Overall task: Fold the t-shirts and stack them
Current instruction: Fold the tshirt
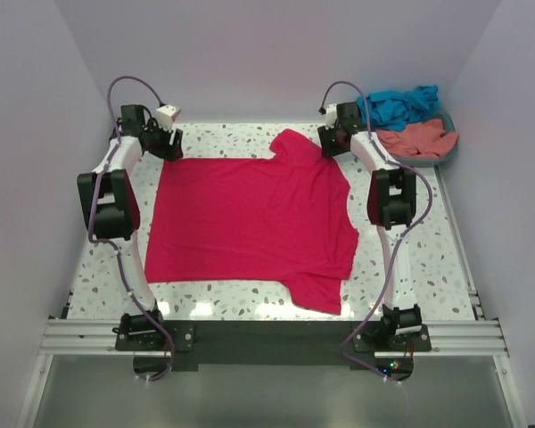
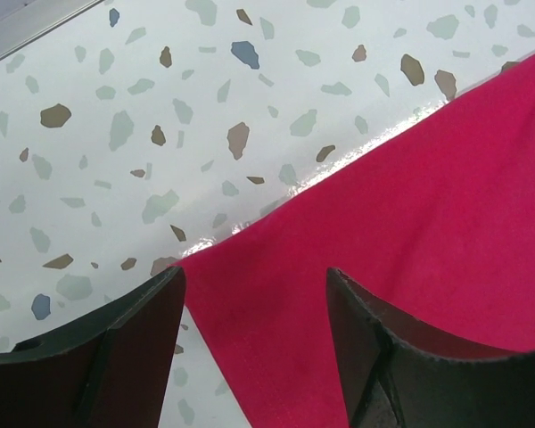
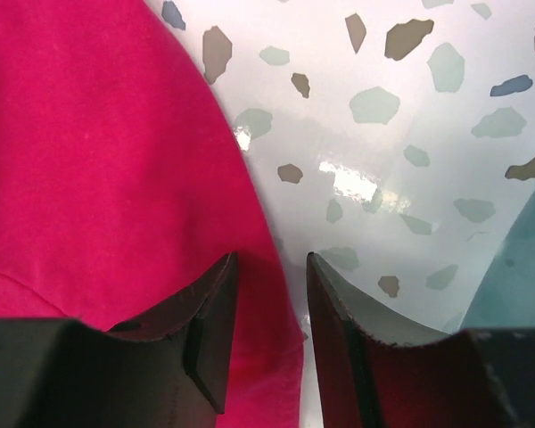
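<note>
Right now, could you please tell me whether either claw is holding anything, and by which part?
Nothing is held: the left claw and the right claw both stand open over edges of the flat crimson-pink t-shirt.

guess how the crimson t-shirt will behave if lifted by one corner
Likely floppy: the crimson t-shirt lies flat against the table, so it should sag. Probably light, as the cloth looks thin. It may slide when pushed, since the table looks glossy.

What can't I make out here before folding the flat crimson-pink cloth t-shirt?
Top view: right gripper fingertips hidden under its own wrist.
Top view: teal-blue cloth t-shirt and salmon-coral cloth t-shirt bunched in round teal plastic basket; shapes unreadable.
Wrist views: crimson-pink t-shirt cut off by frame edges.
</note>
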`<state>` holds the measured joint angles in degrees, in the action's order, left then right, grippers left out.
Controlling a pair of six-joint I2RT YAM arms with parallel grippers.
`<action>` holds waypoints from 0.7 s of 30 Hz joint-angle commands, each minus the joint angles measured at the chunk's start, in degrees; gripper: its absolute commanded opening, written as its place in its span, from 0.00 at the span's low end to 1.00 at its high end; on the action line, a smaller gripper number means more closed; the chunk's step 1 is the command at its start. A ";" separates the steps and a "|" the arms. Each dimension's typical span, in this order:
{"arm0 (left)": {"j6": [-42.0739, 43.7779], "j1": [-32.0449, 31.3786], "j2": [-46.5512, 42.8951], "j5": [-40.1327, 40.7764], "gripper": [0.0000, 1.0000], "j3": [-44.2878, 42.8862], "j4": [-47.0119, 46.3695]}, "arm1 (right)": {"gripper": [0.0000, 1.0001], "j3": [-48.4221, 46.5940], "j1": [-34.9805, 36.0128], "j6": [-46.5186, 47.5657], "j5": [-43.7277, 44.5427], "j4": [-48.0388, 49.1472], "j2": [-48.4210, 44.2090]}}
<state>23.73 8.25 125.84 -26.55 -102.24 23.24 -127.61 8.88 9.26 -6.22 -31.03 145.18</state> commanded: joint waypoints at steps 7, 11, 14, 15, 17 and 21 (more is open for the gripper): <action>-1.31 1.85 5.98 0.44 0.70 -8.23 -0.84 | 0.29 -4.40 -0.97 -3.63 -6.79 1.58 2.91; 1.05 2.29 10.12 -0.52 0.69 -14.21 2.50 | 0.08 -3.96 -1.59 -3.11 -8.98 0.70 2.65; 4.30 2.47 12.06 -3.33 0.65 -18.08 4.53 | 0.00 -3.79 -1.77 -2.49 -9.78 0.44 2.12; 5.70 2.65 12.15 -3.95 0.64 -17.91 4.09 | 0.00 -3.52 -1.77 -2.31 -10.04 0.53 1.95; 7.38 2.82 12.41 -6.66 0.62 -17.91 4.17 | 0.00 -3.26 -1.94 -2.05 -10.74 0.70 1.42; 15.45 3.26 13.11 -10.98 0.57 -18.61 8.47 | 0.00 -2.91 -2.12 -1.26 -11.27 0.53 0.72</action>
<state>31.55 10.74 138.52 -31.66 -117.86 28.40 -129.84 7.29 7.11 -15.07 -30.83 147.02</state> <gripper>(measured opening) 0.579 0.010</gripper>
